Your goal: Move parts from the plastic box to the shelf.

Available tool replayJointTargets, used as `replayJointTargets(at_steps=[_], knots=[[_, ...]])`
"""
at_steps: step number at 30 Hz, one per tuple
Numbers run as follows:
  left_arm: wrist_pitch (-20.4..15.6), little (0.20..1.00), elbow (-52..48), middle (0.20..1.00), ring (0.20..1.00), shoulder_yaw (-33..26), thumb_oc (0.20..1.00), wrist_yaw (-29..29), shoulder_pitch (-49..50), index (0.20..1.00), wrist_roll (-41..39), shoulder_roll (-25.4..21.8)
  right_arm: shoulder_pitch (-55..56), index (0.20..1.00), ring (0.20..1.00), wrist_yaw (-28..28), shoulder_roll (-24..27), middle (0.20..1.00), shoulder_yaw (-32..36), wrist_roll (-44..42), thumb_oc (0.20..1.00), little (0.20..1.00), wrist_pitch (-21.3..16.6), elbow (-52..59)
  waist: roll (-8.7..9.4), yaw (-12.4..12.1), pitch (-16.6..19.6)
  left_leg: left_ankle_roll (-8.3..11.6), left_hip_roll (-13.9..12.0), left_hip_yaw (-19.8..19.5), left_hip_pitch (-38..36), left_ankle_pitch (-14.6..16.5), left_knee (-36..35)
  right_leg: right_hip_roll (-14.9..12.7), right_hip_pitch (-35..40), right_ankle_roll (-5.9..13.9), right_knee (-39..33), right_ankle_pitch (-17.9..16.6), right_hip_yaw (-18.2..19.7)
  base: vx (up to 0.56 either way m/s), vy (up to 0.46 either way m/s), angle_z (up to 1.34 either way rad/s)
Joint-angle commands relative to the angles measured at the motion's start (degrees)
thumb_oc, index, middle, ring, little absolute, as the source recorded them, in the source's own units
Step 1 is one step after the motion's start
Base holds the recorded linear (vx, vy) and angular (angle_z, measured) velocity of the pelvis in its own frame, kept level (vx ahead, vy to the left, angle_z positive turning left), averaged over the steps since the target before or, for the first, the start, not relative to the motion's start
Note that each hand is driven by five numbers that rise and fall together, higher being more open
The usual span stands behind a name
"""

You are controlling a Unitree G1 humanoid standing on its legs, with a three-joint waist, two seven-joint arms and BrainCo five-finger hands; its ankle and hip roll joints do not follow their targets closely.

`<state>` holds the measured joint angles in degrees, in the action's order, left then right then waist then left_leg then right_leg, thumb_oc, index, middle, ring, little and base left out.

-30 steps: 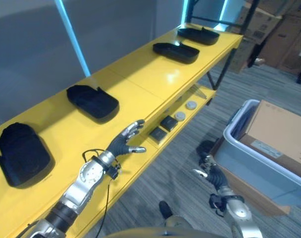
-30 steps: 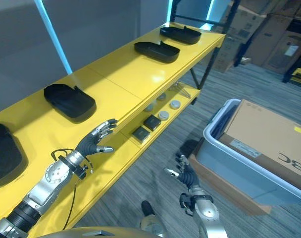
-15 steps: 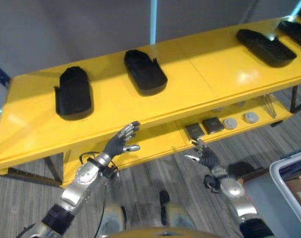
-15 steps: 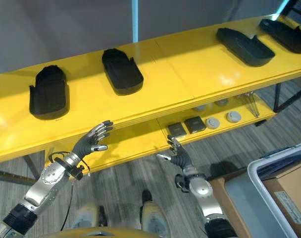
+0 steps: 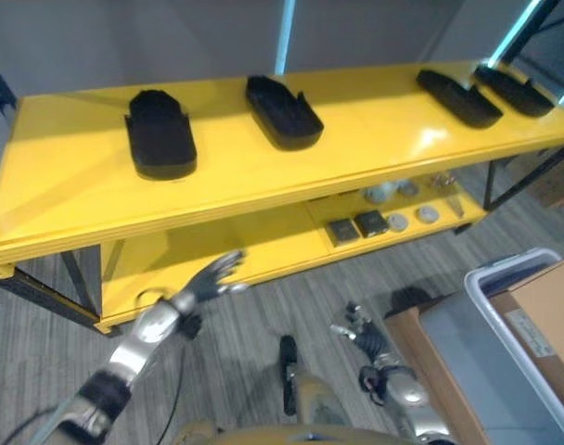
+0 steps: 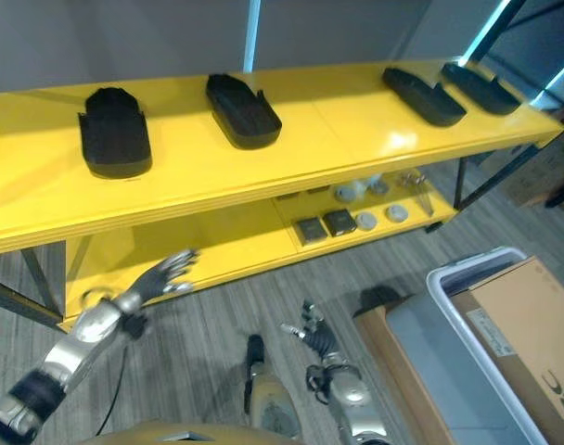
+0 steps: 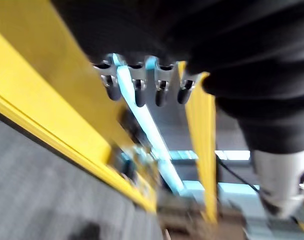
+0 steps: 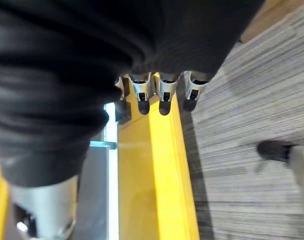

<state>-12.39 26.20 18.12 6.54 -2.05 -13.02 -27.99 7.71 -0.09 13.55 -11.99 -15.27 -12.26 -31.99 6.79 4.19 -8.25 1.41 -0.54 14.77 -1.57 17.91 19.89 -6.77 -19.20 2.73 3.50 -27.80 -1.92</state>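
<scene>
Grey striped carpet floor [image 5: 263,315] seen before long yellow two-level shelf [image 5: 356,139]. Four black moulded parts [image 5: 160,144] already laid on top. View swung since half-second ago; grey plastic box [image 5: 505,306] regained at near right. Left hand [image 5: 208,278] and right hand [image 5: 361,329] both spread, empty; next pickup judged pending.

Rear: grey wall [image 6: 124,37], crossed by an upright cyan light strip [image 6: 252,32]; second strip [image 6: 481,28] slanted at upper right. Below: grey striped carpet floor [image 6: 208,315]. Lower level, side by side: two dark square blocks [image 6: 324,225], then pale round discs [image 6: 378,216] to their right. Lower right: closed cardboard box [image 6: 514,324], with flat brown cardboard [image 6: 384,350] on the floor just beside it.
</scene>
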Motion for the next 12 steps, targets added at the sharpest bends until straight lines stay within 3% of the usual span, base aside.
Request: replayJointTargets(at_steps=[1,4,5,6,8,12], knots=[[-2.57,1.000,-4.38,1.000,1.000,-2.51,1.000,-4.81,0.24,1.000,5.07,-0.30,-1.66,1.000,1.000,-2.20,2.21,1.000,3.18,0.93,1.000,1.000,-1.30,0.29,-2.88,-2.16,-1.86,-0.14,-2.07,-3.99,-7.90,-1.40,-15.54,2.34,3.17,12.27,8.00,24.64,4.39,-0.22,0.087,0.33],[-1.31,1.000,2.07,1.000,1.000,-4.97,1.000,-5.95,1.20,1.000,8.11,-0.87,-1.73,1.000,1.000,-2.41,1.29,1.000,5.17,-0.33,1.000,1.000,-0.24,-8.70,-3.50,-2.84,-1.73,-1.44,-1.76,-6.75,-5.78,-2.26,-14.95,0.13,6.79,12.27,11.61,25.69,9.16,-0.19,0.061,0.46],[-0.86,1.000,5.21,1.000,1.000,-5.64,1.000,-6.69,0.81,1.000,8.46,-0.59,-2.13,1.000,1.000,-2.44,0.97,1.000,5.50,-0.46,1.000,1.000,0.34,-11.91,-3.54,-3.16,-1.37,-1.55,-1.75,-7.14,-5.31,-2.25,-14.74,-0.78,8.97,12.12,11.04,26.42,9.35,-0.12,-0.045,0.32],[-0.22,1.000,12.66,1.000,1.000,-8.00,1.000,-9.08,0.33,1.000,7.84,0.63,-3.77,1.000,1.000,-2.43,0.15,1.000,5.41,0.02,1.000,1.000,1.59,-18.41,-2.52,-4.87,0.20,-1.48,-1.33,-6.81,-3.33,-2.77,-13.96,-3.05,13.06,11.23,7.65,26.66,7.10,-0.07,-0.050,0.14],[-0.04,1.000,16.67,1.000,1.000,-9.16,1.000,-10.11,-0.57,1.000,6.69,1.43,-5.04,1.000,1.000,-2.29,-0.24,1.000,4.72,0.37,1.000,1.000,2.46,-23.04,-1.75,-5.43,1.01,-1.48,-1.11,-6.48,-2.68,-2.94,-13.86,-3.41,13.57,11.41,5.83,26.85,5.41,-0.03,-0.101,-0.08],[0.84,1.000,37.98,1.000,1.000,-17.58,1.000,-13.15,-3.66,1.000,-4.09,5.44,-7.91,1.000,1.000,-1.38,-0.53,1.000,2.26,2.86,1.000,1.000,4.24,-35.01,-0.72,-6.75,4.27,-0.81,-1.78,-4.92,-2.13,-3.74,-14.53,-1.41,14.56,11.84,1.10,27.93,5.57,-0.02,-0.135,-0.22]])
